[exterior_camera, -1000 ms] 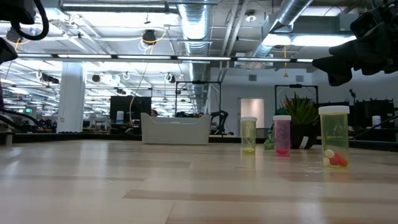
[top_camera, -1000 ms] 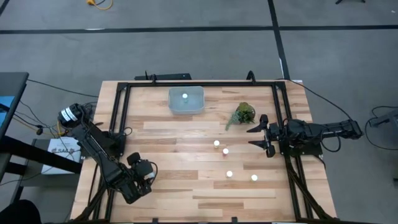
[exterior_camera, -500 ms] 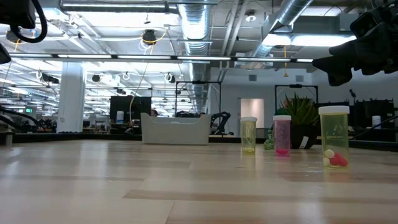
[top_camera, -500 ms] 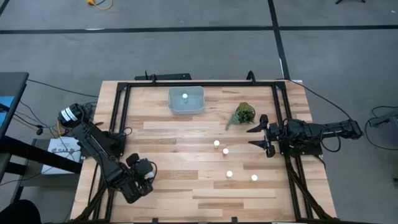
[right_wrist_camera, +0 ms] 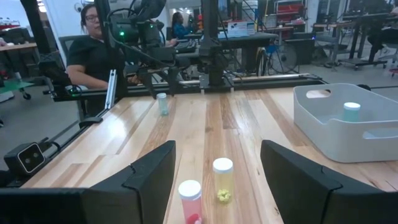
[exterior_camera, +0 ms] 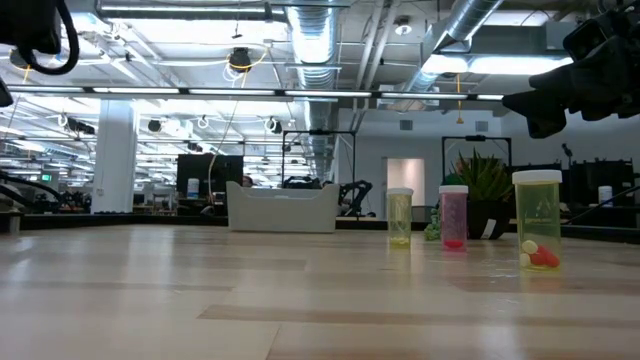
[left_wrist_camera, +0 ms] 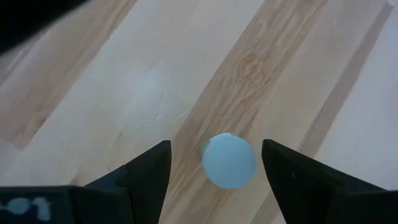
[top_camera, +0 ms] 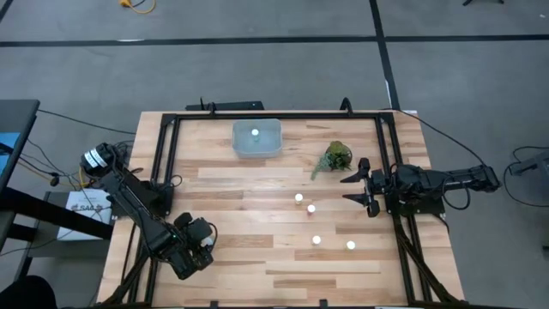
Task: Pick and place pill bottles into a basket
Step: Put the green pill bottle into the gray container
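Inside the basket (top_camera: 257, 138), at the far edge of the table (top_camera: 240, 197), stands one white-capped pill bottle (top_camera: 255, 133); the right wrist view shows the same bin (right_wrist_camera: 348, 130) with the bottle's cap (right_wrist_camera: 351, 111) rising above its wall.

Four more pill bottles stand loose on the boards in front of the right gripper (top_camera: 364, 188): two close together (top_camera: 298, 198) (top_camera: 310, 208) just ahead of its jaws, and two farther toward the near edge (top_camera: 316, 240) (top_camera: 350, 245). A sixth bottle (left_wrist_camera: 229, 160) sits directly between the jaws of the left gripper (top_camera: 204, 243), seen from above as a pale round cap, with clear wood on either side of it.

That makes six bottles: one in the bin, five outside it.

The left jaws are spread wide around their bottle and do not touch it. The right jaws are also wide apart and hold nothing; in the right wrist view a pink-filled bottle (right_wrist_camera: 189, 199) and a yellow-filled one (right_wrist_camera: 222, 179) stand between them, farther out.

A green leafy sprig (top_camera: 336, 157) lies just beside the right jaws, toward the far edge. More than one person (right_wrist_camera: 99, 53) is in view beyond the table.
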You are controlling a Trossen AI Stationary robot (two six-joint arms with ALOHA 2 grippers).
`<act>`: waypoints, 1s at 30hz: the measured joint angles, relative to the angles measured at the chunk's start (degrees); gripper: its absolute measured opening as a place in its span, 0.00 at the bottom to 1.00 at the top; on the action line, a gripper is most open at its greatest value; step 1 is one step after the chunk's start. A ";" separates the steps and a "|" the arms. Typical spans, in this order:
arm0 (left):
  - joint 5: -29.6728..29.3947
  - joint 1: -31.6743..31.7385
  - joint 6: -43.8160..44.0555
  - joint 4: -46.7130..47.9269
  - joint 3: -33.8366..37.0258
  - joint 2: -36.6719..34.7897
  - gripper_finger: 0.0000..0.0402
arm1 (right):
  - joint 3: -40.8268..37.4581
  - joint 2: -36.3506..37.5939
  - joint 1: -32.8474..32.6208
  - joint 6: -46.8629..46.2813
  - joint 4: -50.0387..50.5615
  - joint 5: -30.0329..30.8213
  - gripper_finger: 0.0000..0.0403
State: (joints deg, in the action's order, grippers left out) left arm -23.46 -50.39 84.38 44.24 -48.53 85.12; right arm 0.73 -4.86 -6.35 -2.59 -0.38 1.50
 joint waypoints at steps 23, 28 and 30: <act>2.07 1.37 -1.36 4.70 -4.52 7.41 0.57 | 0.00 0.00 0.00 0.02 0.00 0.00 0.57; 2.07 1.37 -1.19 4.77 -4.52 7.41 0.45 | 0.00 0.00 0.00 0.00 0.00 0.00 0.57; 2.01 1.37 -1.17 4.82 -4.52 7.41 0.38 | 0.00 0.00 0.00 0.00 0.00 0.00 0.57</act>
State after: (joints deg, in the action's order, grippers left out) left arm -21.45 -49.01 83.22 49.06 -53.06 92.53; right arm 0.73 -4.86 -6.35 -2.59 -0.38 1.50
